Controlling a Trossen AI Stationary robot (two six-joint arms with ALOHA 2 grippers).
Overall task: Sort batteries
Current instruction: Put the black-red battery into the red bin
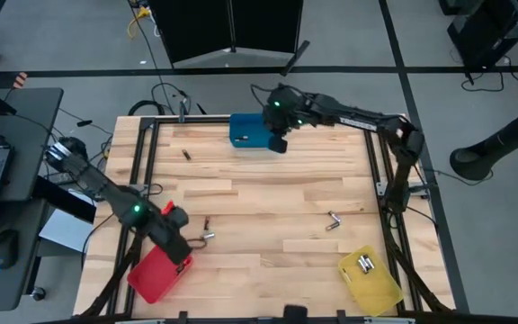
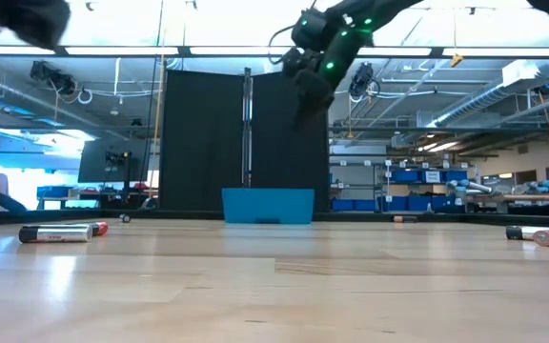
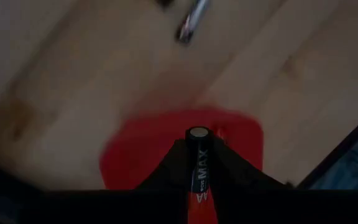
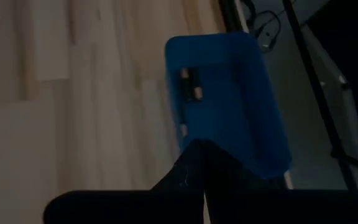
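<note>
The left gripper's fingers grasp a black-and-red AA battery above the red plastic bin at the pale wooden desk's near-left corner. The right gripper, its fingers clenched empty, hangs over the blue bin at the far edge. Loose batteries lie mid-desk.

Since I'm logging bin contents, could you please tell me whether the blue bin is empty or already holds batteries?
Not empty. The right wrist view shows two small batteries lying side by side inside the blue bin, near one wall.
</note>
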